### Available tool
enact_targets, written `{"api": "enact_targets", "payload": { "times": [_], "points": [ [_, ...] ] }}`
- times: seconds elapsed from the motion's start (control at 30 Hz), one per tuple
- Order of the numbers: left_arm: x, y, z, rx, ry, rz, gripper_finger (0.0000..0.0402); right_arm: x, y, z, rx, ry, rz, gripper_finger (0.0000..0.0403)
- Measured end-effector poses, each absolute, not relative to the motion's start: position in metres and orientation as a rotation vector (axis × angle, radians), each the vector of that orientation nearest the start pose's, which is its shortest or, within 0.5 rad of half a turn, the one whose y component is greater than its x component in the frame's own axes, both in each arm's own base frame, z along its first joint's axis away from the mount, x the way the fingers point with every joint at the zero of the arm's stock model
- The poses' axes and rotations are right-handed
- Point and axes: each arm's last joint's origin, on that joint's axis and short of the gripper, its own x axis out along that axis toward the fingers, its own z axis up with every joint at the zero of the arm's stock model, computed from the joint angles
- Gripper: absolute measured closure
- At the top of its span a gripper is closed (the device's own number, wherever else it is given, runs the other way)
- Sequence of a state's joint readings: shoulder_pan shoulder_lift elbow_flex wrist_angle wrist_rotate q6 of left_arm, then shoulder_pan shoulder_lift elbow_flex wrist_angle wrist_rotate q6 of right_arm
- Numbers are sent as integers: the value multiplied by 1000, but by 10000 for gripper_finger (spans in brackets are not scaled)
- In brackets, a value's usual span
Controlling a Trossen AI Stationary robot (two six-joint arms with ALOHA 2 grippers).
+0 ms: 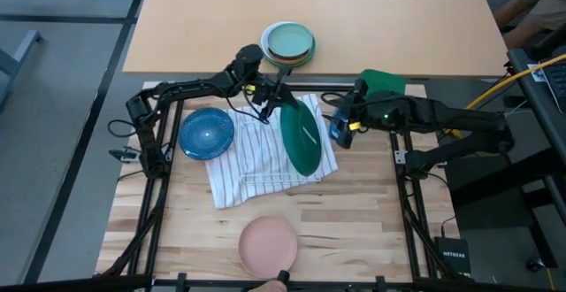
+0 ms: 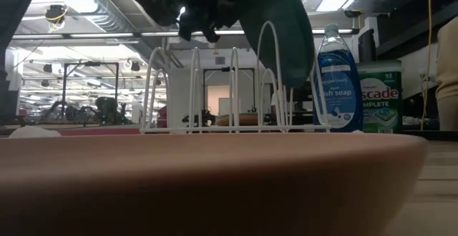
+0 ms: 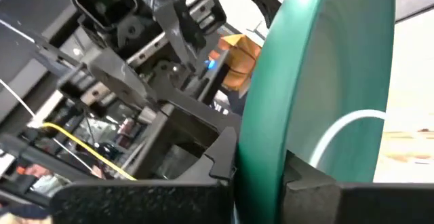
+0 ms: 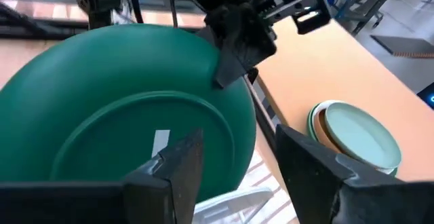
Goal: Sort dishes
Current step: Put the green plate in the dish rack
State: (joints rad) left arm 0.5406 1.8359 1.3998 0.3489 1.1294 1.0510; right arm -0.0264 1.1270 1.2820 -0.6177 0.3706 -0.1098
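The large dark green plate [image 1: 301, 137] stands on edge, tilted, in a white wire rack [image 2: 215, 86] on a striped cloth [image 1: 239, 164]. My left gripper [image 1: 270, 97] is shut on the plate's far rim. My right gripper [image 1: 336, 126] is open just right of the plate; in the right wrist view its fingers [image 4: 180, 163] stand in front of the plate's face [image 4: 122, 95] and touch nothing that I can see. The blue bowl [image 1: 206, 133] sits left of the cloth. The salmon-pink plate [image 1: 268, 243] lies at the near edge. A magenta rim shows left of the rack in the low view. My left gripper [image 3: 261, 163] pinches the green plate's rim [image 3: 261, 142] at its far end, one finger on each face. The fingers come from the table's far left, nearly level. The plate stands tilted on edge, its lower part between the rack's wires [image 2: 275, 64].
Stacked pale mint plates [image 1: 288, 44] sit on the far table. A blue dish soap bottle [image 2: 336, 79] and a green detergent box [image 1: 382, 81] stand at the far right beside the rack. Bare wood lies between the cloth and the pink plate.
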Motion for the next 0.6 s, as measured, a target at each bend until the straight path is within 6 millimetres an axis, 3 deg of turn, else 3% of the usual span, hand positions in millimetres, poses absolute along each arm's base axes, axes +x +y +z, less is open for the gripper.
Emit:
{"api": "enact_targets", "payload": {
  "times": [0.4,0.6],
  "points": [
    [390,171,292,944,-94,-403,356,251,-17,370,-208,628,-343,217],
    [395,161,286,893,-23,-405,355,258,-17,364,-210,649,-337,217]
  ]
}}
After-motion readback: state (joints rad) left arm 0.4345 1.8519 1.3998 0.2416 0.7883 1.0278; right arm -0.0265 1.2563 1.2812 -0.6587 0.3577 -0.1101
